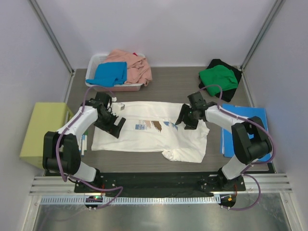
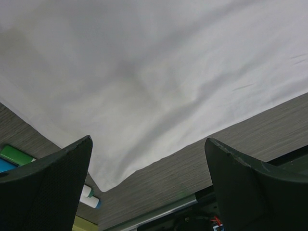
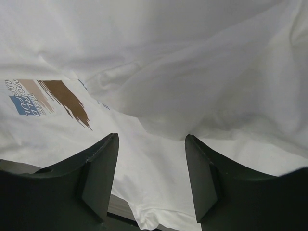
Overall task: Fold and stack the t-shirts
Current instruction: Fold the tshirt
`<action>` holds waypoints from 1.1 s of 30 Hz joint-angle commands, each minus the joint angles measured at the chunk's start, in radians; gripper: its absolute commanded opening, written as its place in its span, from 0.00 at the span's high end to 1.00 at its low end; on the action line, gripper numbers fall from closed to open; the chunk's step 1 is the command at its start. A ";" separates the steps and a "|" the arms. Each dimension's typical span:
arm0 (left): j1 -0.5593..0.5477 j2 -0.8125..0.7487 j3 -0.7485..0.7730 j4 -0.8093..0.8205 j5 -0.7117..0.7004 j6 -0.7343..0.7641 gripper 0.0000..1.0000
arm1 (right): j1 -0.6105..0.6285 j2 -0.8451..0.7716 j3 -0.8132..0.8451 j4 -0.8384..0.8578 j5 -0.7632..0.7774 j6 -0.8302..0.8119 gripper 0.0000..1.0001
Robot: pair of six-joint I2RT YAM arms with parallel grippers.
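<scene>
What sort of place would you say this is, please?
Most likely a robot test booth in a lab, not a home: plain white walls close in a small table, the left arm and right arm are bolted to a metal rail at its near edge, and t-shirts wait in a white basket.

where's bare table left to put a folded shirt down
Bare table lies between the basket and the green shirt, and a narrow strip runs in front of the white shirt. The middle and the right side, with the blue folder, are crowded.
</scene>
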 commanded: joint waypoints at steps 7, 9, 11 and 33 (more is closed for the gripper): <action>0.002 -0.021 -0.020 0.029 -0.013 0.012 0.00 | 0.000 0.042 0.057 0.031 0.028 -0.013 0.55; 0.002 -0.028 -0.019 0.027 -0.013 0.016 0.00 | 0.000 0.052 0.055 0.031 0.031 -0.014 0.57; 0.002 -0.031 -0.019 0.025 -0.015 0.016 0.00 | 0.000 0.058 0.054 0.031 0.034 -0.016 0.57; 0.002 -0.045 -0.023 0.025 -0.032 0.024 0.00 | 0.001 -0.138 0.227 -0.156 -0.036 -0.057 0.99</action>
